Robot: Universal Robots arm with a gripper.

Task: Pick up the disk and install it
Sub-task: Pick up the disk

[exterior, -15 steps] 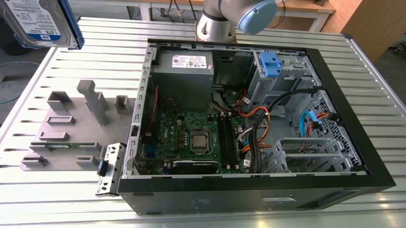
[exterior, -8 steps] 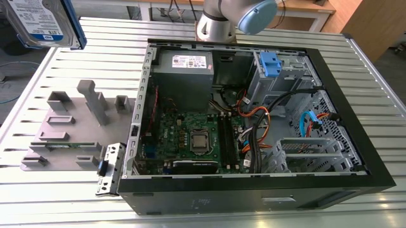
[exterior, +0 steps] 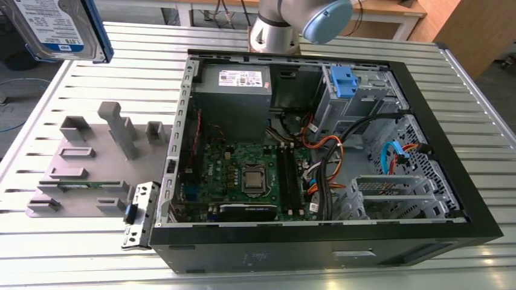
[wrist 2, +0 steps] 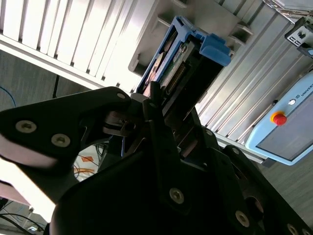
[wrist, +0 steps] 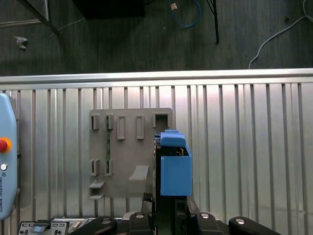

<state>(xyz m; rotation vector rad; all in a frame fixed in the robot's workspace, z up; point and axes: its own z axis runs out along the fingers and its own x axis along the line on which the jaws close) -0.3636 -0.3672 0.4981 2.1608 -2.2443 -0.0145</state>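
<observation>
The disk [exterior: 57,27], a silver drive with a white-and-blue label in a blue carrier, hangs high above the table at the exterior view's far left. In the first wrist view I see the disk [wrist: 174,169] edge-on, its blue carrier standing up out of my gripper [wrist: 171,203], over the edge of the grey fixture plate. In the second wrist view my gripper [wrist 2: 161,105] is shut on the disk [wrist 2: 183,61], with the black fingers [wrist 2: 155,110] clamped on its lower end. The open computer case [exterior: 419,238] lies on the table at the exterior view's right.
A grey fixture plate [exterior: 89,160] with upright posts sits beside the case on the slatted aluminium table [exterior: 475,109]. Inside the case are a grey power supply [exterior: 234,87], a motherboard, cables and a drive bay with a blue latch [exterior: 342,81]. A teach pendant [wrist: 6,161] lies at the table's edge.
</observation>
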